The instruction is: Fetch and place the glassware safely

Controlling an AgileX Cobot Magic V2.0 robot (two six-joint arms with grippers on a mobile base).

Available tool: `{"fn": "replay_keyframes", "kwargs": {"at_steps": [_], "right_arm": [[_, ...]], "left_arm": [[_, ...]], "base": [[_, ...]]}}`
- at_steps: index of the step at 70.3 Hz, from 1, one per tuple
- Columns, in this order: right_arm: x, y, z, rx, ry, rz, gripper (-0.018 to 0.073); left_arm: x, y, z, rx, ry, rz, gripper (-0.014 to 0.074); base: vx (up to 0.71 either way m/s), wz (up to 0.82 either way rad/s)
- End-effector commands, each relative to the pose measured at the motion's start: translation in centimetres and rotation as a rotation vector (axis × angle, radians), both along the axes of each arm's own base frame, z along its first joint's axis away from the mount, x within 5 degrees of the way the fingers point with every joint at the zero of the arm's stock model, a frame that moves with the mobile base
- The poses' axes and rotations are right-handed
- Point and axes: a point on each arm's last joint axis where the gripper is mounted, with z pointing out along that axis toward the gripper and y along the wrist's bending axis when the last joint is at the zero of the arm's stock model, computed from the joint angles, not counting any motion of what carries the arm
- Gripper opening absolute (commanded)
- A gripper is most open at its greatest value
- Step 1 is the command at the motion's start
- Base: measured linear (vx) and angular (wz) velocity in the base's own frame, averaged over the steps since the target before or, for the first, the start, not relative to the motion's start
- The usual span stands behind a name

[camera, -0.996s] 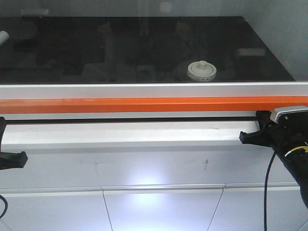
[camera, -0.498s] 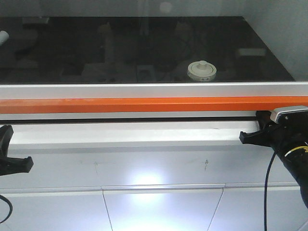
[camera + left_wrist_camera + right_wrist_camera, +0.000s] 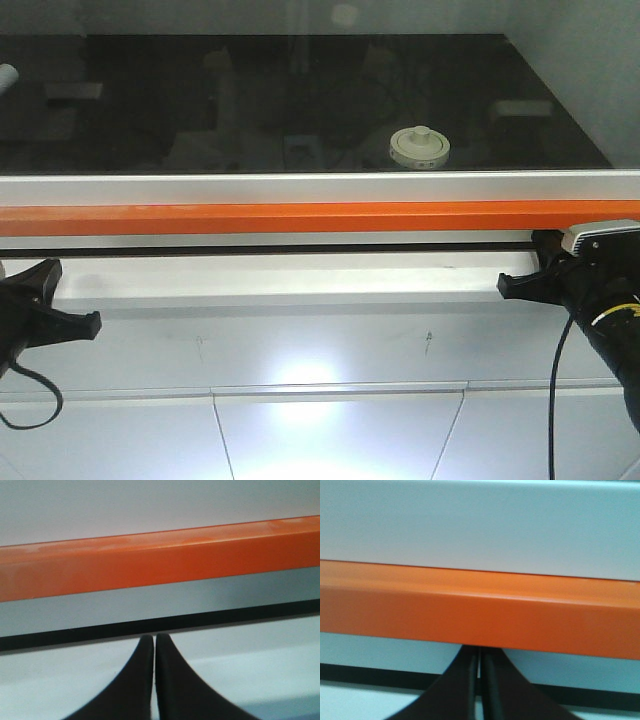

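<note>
Left tool [image 3: 154, 637]: its two black fingers are pressed together at the tips with only a hairline between them and nothing held. It points at a thin black seam [image 3: 160, 625], with the orange strip [image 3: 160, 560] above that. In the front view it sits low at the left edge, in front of the white ledge [image 3: 280, 275], a black cable [image 3: 30, 405] looping below it.

Right tool [image 3: 480, 652] is likewise pressed together and empty, its tips close under the orange strip. In the front view it reaches in from the right edge at ledge height, with a grey wrist camera [image 3: 600, 235] on top and a cable [image 3: 555, 400] hanging down across the white cabinet front [image 3: 330, 430].

Between the two tools the ledge runs bare. Above it the orange strip and a silver rail [image 3: 320, 187] span the full width, standing between both tools and the black surface [image 3: 150, 100] beyond.

A low [image 3: 419, 147], round off-white object sits on that surface, right of centre and just behind the rail, with a knob on top. It is well apart from both tools, nearer the right one. The glossy surface around it carries only reflections, and a small white object [image 3: 6, 76] shows at the far left edge.
</note>
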Motion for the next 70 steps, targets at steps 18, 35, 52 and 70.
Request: {"fn": "replay_keyframes", "kwargs": {"at_steps": [18,35,52,70], "right_arm": [[0.6,-0.1,2.7,0.011,-0.188,0.004,-0.0003],[0.6,-0.1,2.7,0.011,-0.190,0.004,-0.0003],[0.6,-0.1,2.7,0.011,-0.190,0.004,-0.0003],[0.6,-0.1,2.7,0.011,-0.189,0.004,-0.0003]], "left_arm": [[2.8,-0.2,1.4,-0.008,-0.132,0.001,-0.0007],[4.2,-0.3,0.8,-0.007,-0.115,0.001,-0.0007],[5.2,-0.3,1.3,-0.009,-0.143,0.001,-0.0007],[5.4,-0.3,2.1,-0.023,-0.215,0.002,-0.0007]], "base": [[0.00,0.00],[0.00,0.00],[0.00,0.00],[0.00,0.01]]}}
